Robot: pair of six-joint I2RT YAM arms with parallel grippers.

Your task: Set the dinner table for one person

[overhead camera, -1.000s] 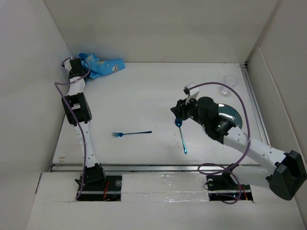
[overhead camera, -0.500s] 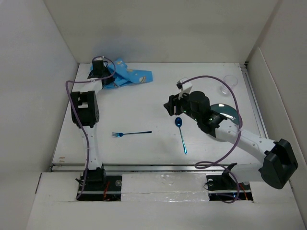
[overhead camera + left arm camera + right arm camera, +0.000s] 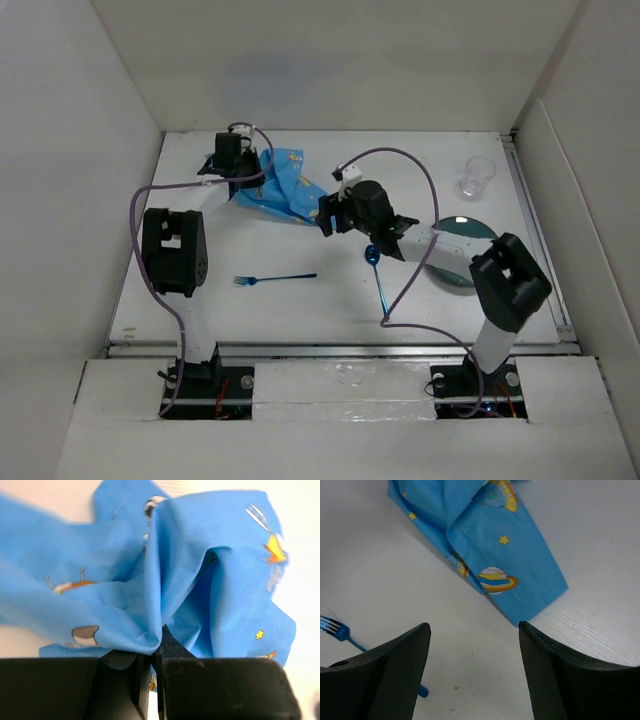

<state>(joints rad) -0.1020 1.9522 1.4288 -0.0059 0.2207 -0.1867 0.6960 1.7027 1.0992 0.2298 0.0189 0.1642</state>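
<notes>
While the mat hangs bunched: the step in hand, as I judge it, is laying out the placemat (image 3: pixel 283 185) before anything goes on it; nothing is arranged as a place setting yet.
Bench: the dinner table (image 3: pixel 250 235) is the wide white top filling the overhead view, with white walls around it and the arms' bases at its near edge.
Left jaws: pressed together on a fold of the placemat at its far-left end; the wrist view shows blue cloth gathered right at the tips.
Right jaws: spread and holding nothing, hovering on the near side of the mat's free corner (image 3: pixel 540 587), which lies flat on the bench.
Mat: crumpled and folded over itself in the far-left part of the bench, one end raised in the grip, the other resting on the surface.
Cutlery: a blue fork (image 3: pixel 272 278) lies left of centre and a blue spoon (image 3: pixel 381 285) to its right, apart from each other, both loose on the bench nearer than the mat.
Plate and glass: a dark plate (image 3: pixel 475 230) sits on the right, partly under the right arm; a clear glass (image 3: pixel 478 177) stands beyond it towards the far-right corner.
Next move: probably the right jaws must drop onto the free corner and pinch it, so both arms can draw the cloth taut and lay it flat.
Care: the corner is thin and flush with the bench, so catching its edge cleanly looks like the hard part.
</notes>
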